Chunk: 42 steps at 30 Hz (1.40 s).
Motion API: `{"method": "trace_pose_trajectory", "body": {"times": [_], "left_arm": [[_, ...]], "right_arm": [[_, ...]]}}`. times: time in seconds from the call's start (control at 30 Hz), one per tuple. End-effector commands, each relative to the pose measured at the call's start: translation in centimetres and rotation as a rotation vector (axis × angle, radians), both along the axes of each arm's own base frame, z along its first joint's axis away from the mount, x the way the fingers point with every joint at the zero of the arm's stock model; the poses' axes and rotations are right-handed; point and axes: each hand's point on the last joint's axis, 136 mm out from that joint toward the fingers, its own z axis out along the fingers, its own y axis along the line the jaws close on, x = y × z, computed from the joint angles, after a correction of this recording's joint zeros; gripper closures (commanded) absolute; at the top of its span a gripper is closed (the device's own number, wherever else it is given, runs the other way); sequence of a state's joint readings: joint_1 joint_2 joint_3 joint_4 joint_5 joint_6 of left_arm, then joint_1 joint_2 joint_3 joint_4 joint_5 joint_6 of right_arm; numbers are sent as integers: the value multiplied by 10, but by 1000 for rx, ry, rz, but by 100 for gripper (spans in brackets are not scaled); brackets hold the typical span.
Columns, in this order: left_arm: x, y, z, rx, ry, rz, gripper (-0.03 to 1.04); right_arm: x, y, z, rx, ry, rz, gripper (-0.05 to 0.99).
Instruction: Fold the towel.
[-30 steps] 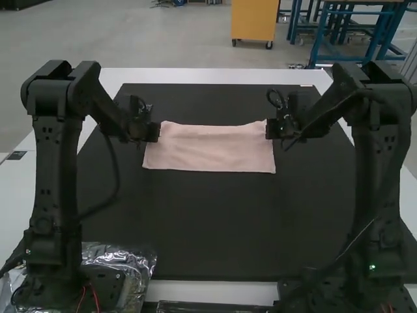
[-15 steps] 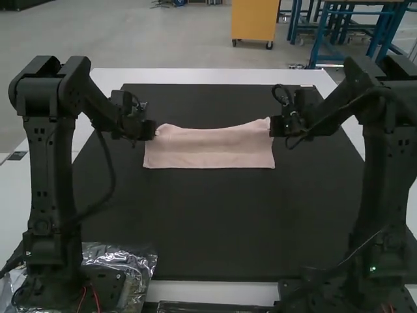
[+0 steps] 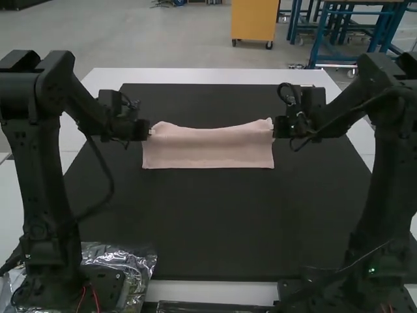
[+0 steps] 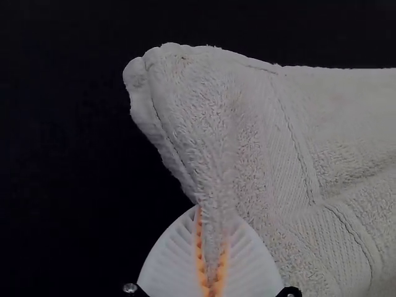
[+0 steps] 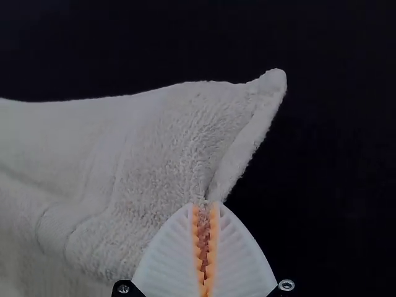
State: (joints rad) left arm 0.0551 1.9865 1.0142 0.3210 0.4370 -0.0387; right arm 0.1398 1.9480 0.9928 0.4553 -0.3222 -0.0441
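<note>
Tabletop (image 3: 208, 76), white, rectangular, largely covered by a matte black mat (image 3: 195, 222). Left arm (image 3: 39, 176) and right arm (image 3: 384, 169), black, jointed: both swung slightly outward over the last second, widening the gap between their end effectors. Towel (image 3: 208, 147), one, pale pink, a long flat strip near the far edge of the tabletop, midway between its sides; near edge straight and practically unmoved, far edge now in a shallow sag between its two corners. Reading: the cloth is being drawn taut for folding, a fold probably already in it, judging by the layered ends; a slip at either corner would skew it. Terry pile, looped, with smoother woven bands and stitched hems. Left end effector (image 4: 213, 211), white, ribbed, closed on towel fabric by the far left corner; right end effector (image 5: 206, 204), matching, pinching fabric by the far right corner. Orange pads (image 5: 213, 247), serrated.
</note>
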Motion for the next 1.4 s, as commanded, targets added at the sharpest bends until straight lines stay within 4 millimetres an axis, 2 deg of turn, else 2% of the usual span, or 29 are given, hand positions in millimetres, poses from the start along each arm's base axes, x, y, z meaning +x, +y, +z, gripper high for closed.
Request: {"method": "trace_pose_trajectory", "body": {"times": [0.0, 0.17, 0.3, 0.47, 0.7, 0.9, 0.93, 0.97, 1.0, 1.07, 1.1, 1.13, 1.17, 1.37], "left_arm": [[1, 34, 25, 62, -78, 123, 99], [-8, 32, 51, 71, -174, 159, 99], [-16, 33, 59, 90, -212, 183, 99], [-31, 38, 47, 116, -198, 209, 99], [-59, 42, 32, 154, -196, 240, 99], [-81, 37, 11, 187, -179, 248, 98], [-85, 34, 7, 187, -170, 240, 95], [-89, 32, 3, 186, -166, 236, 83], [-91, 29, 1, 181, -162, 230, 62], [-97, 26, -4, 176, -154, 224, 31], [-98, 25, -4, 175, -160, 225, 8], [-97, 25, -2, 172, -175, 225, 3], [-96, 26, 3, 164, -197, 235, 3], [-79, 27, 39, 148, -325, 248, 4]], "right_arm": [[2, -31, 17, 0, -29, -91, 96], [-11, -29, 14, 14, -11, -83, 96], [-20, -28, 14, 29, 3, -76, 96], [-34, -26, 3, 42, 38, -58, 96], [-59, -24, -22, 42, 100, -34, 96], [-67, -23, -34, 46, 94, -34, 94], [-68, -23, -37, 47, 103, -35, 82], [-69, -24, -40, 50, 113, -40, 69], [-70, -24, -43, 52, 122, -42, 55], [-72, -25, -46, 46, 127, -42, 22], [-72, -25, -46, 45, 127, -41, 12], [-72, -25, -46, 44, 125, -40, 6], [-71, -25, -44, 45, 122, -41, 3], [-66, -21, -30, 58, 91, -36, 3]]}}
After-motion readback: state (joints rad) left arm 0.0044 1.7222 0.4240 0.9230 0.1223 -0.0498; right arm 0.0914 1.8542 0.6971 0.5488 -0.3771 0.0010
